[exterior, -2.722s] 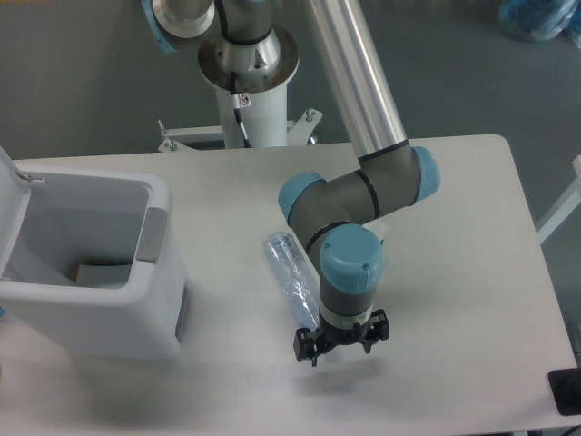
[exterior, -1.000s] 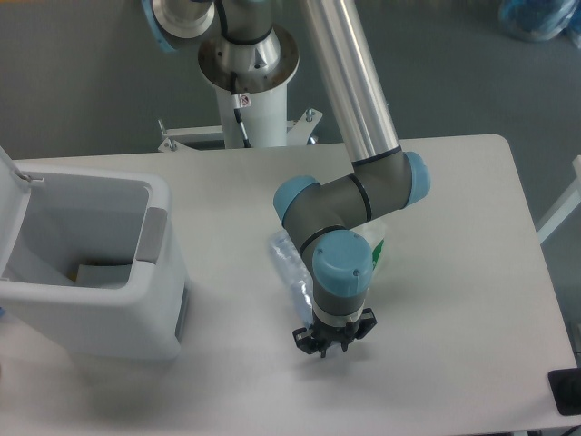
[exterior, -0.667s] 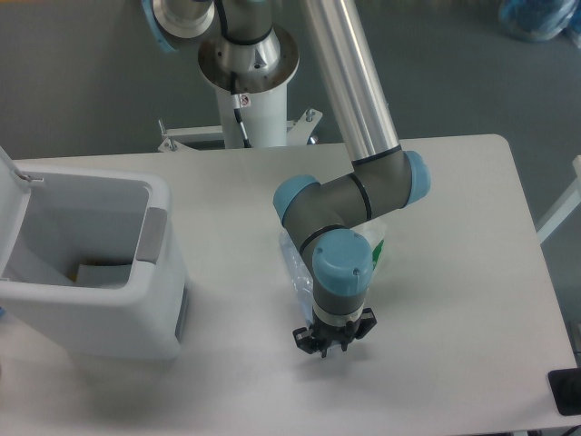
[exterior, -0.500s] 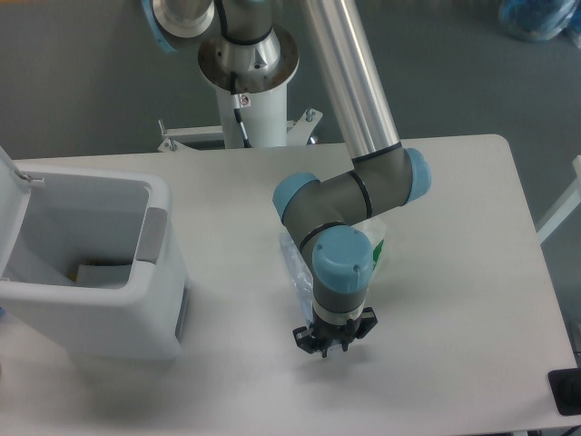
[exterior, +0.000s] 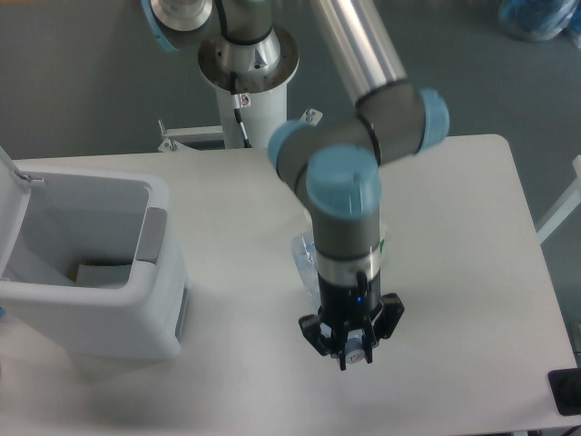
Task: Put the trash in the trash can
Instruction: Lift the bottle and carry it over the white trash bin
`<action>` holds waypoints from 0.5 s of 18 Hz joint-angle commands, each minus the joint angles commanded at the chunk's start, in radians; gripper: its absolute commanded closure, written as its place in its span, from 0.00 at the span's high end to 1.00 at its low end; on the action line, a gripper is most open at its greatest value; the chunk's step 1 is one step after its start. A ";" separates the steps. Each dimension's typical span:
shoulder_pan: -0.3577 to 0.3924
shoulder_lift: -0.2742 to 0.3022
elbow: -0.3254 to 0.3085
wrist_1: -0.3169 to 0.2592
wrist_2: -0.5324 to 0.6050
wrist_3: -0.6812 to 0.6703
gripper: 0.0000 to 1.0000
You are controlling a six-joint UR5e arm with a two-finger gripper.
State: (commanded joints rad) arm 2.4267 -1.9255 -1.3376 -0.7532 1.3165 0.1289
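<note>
The gripper [exterior: 351,350] hangs above the table [exterior: 454,272], fingers drawn close; whether it grips the bottle [exterior: 305,261] I cannot tell. The bottle shows behind the wrist. The open trash can [exterior: 109,300] stands well left.

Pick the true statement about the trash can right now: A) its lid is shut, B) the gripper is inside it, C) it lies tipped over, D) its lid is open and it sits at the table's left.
D: the trash can stands upright at the left with its lid raised, interior showing.
</note>
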 joint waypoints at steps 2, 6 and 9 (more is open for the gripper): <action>-0.003 0.063 0.002 0.002 -0.068 -0.014 0.27; -0.009 0.132 0.008 0.055 -0.222 -0.018 0.27; -0.031 0.175 0.005 0.061 -0.289 -0.018 0.27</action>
State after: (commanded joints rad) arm 2.3962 -1.7504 -1.3330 -0.6918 1.0279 0.1104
